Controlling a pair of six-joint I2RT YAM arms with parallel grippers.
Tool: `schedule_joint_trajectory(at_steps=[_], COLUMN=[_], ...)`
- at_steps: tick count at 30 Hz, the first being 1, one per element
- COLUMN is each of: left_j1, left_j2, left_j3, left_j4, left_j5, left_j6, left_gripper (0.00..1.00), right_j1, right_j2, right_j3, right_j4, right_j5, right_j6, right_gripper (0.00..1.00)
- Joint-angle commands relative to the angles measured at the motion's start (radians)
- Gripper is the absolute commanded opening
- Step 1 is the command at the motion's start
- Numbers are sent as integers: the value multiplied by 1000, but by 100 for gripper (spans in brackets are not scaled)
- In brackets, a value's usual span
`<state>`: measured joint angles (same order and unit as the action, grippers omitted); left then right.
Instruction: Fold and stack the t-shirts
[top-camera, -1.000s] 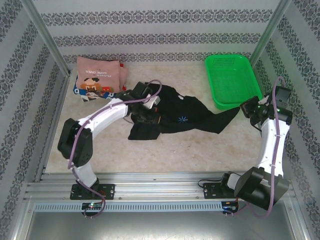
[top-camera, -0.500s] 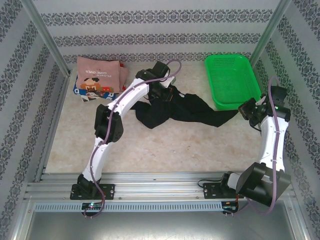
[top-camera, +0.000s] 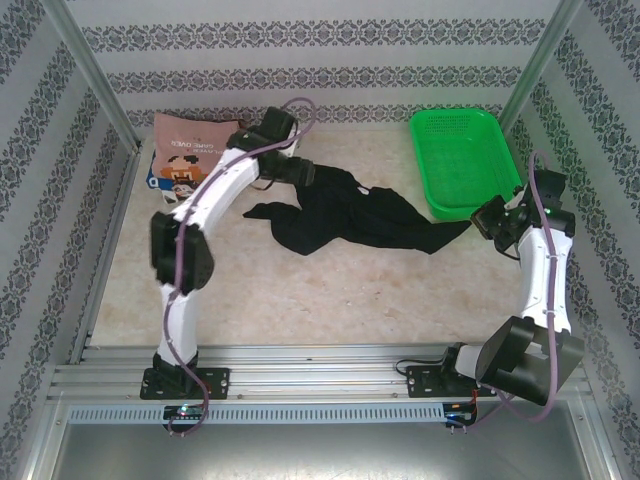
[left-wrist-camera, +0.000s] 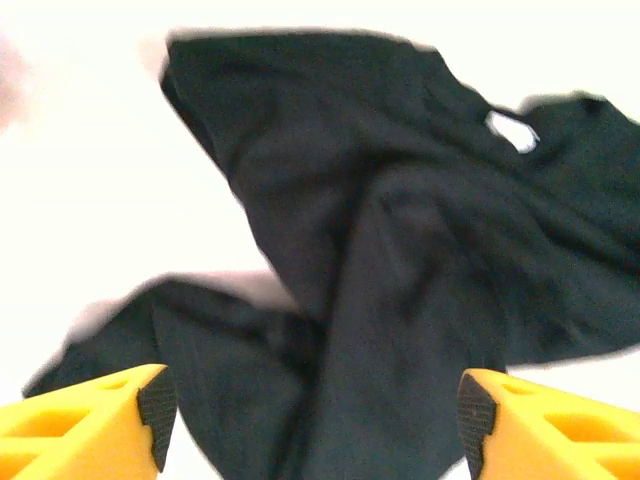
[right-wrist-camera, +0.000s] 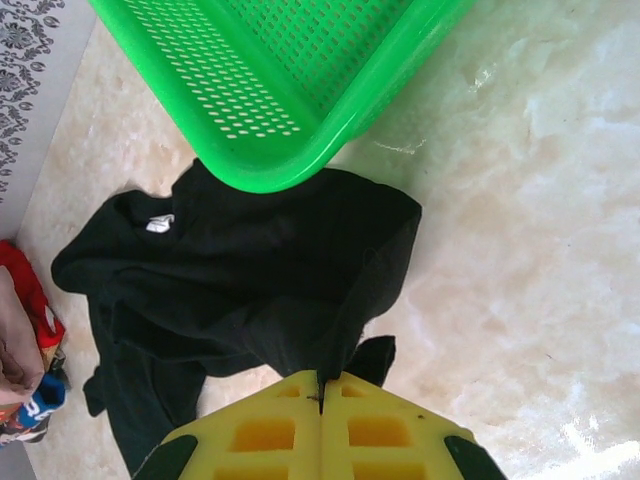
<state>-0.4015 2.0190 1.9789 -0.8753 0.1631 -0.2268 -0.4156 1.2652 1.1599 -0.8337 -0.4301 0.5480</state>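
Note:
The black t-shirt (top-camera: 350, 215) lies crumpled mid-table, stretched toward the right. My left gripper (top-camera: 303, 174) hovers over its back-left part, open, with nothing between its yellow fingers (left-wrist-camera: 100, 420); the black cloth (left-wrist-camera: 400, 250) lies below them. My right gripper (top-camera: 485, 220) is shut on the shirt's right end, a fold of the black t-shirt (right-wrist-camera: 260, 280) pinched between the jaws of this gripper (right-wrist-camera: 322, 385). The pink t-shirt (top-camera: 195, 145) with the pixel figure lies folded at the back left on a blue-and-white one (top-camera: 152, 181).
A green mesh basket (top-camera: 460, 160) sits at the back right, its corner (right-wrist-camera: 280, 90) just beyond the black shirt. Patterned walls and metal posts close in the table's left, back and right. Bare marble table (top-camera: 330, 295) lies in front of the shirt.
The left gripper carried the black shirt toward the back, then opened and let it go, ending nearer the pink stack. The right gripper kept its hold and barely moved.

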Motion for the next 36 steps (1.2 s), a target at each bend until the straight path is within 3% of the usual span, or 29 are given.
schedule_joint_trajectory(at_steps=[1, 5, 8, 15, 21, 26, 29, 33, 36], left_j1=[-59, -100, -178, -288, -286, -265, -241, -220, -208], left_j2=[-224, -348, -344, -108, 67, 111, 146, 149, 141], left_j3=[-253, -542, -603, -459, -321, -241, -228, -230, -236], left_j4=[34, 106, 190, 136, 86, 77, 76, 82, 73], left_j5=[114, 170, 126, -156, -302, -374, -355, -332, -309], left_j6=[-101, -238, -297, -242, -172, -112, -82, -40, 5], left_gripper=[75, 73, 73, 68, 63, 59, 48, 26, 17], right_j1=[8, 9, 10, 10, 9, 10, 11, 11, 11], right_j2=[-2, -10, -8, -3, -13, -21, -23, -27, -29], right_j3=[-13, -30, -41, -38, -58, -63, -70, -80, -85], right_j4=[6, 18, 25, 29, 33, 36, 41, 52, 59], right_j5=[-5, -15, -18, -31, -41, -42, -42, -44, -45], right_j6=[-21, -18, -17, -25, -24, -24, -22, -13, -6], right_gripper=[0, 0, 0, 0, 0, 0, 0, 0, 0])
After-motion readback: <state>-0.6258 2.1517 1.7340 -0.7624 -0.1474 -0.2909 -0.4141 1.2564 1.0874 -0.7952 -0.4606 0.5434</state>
